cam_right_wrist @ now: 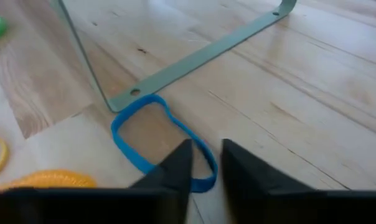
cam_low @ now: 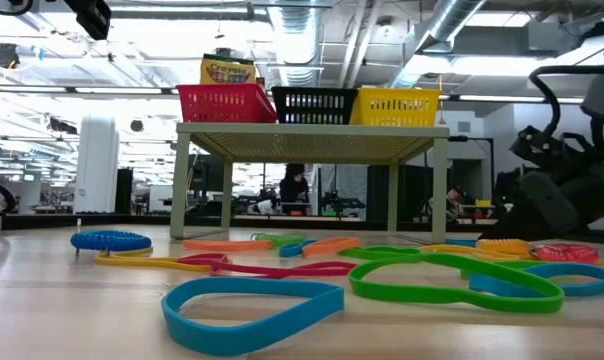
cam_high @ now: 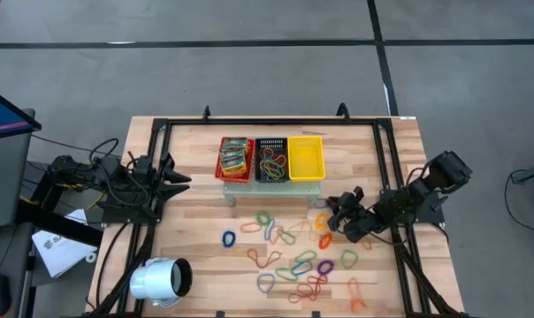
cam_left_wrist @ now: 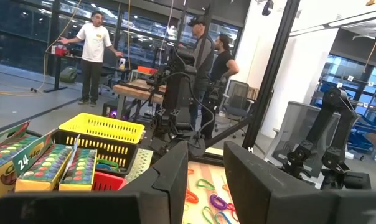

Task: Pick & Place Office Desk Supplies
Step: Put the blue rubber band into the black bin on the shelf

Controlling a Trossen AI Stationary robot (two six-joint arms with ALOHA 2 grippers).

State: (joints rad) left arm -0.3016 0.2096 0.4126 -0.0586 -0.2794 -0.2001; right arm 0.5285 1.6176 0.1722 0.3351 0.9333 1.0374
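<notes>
We judge pick step: right gripper (cam_right_wrist: pixel 203 163) low on desk (cam_high: pixel 196 221), jaws nearly together astride blue rubber band (cam_right_wrist: pixel 141 134) near basket stand; grip unconfirmed. Next: lift, carry to black basket (cam_high: pixel 270 159). Left gripper (cam_high: pixel 174 179) waits, part open, empty.

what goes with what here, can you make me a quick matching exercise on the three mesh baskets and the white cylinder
Things:
1. red basket
2. black basket
3. yellow basket
4. white cylinder

States:
a. lying on the table, near the left arm
b. holds crayon packets
c. nothing seen inside
d. holds rubber bands

Pairs: 1-b, 2-d, 3-c, 4-a
</notes>
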